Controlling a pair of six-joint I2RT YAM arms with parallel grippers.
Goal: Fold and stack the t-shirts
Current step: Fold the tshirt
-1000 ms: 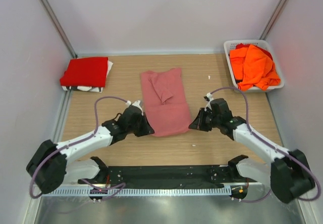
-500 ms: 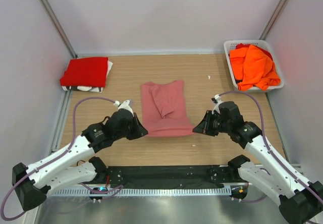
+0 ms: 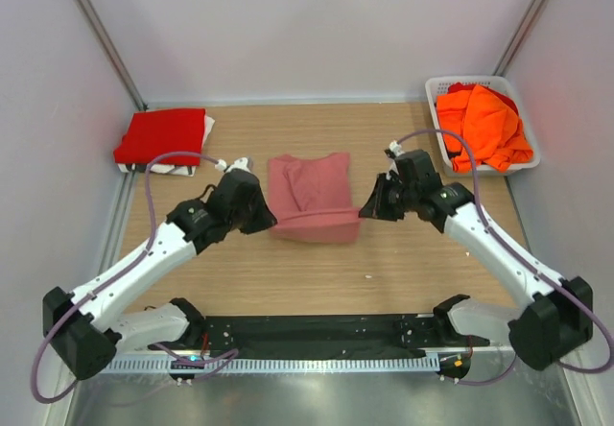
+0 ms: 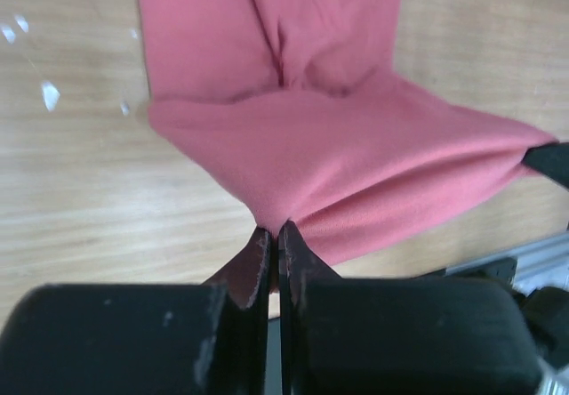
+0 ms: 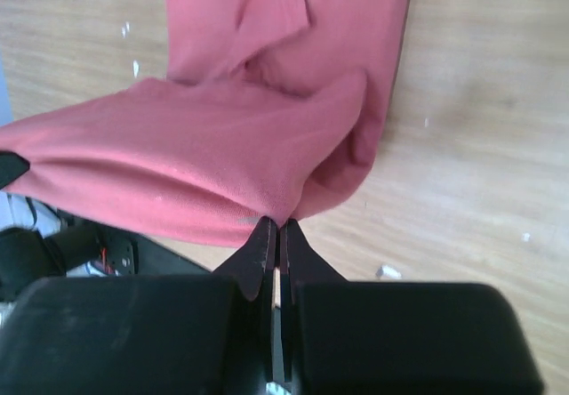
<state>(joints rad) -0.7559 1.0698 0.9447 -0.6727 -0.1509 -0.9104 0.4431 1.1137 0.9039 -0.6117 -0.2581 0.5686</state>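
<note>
Left wrist: pink t-shirt [image 4: 342, 150] cut off

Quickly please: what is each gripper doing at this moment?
Left gripper: closed on the pink t-shirt.
Right gripper: closed on the pink t-shirt too.

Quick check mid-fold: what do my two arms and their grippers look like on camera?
The left arm and right arm have white link shells, black joints and black bases. A thin lilac cable loops along each. The left gripper and right gripper are black blocks with thin tapered fingers, lightly scuffed.
</note>
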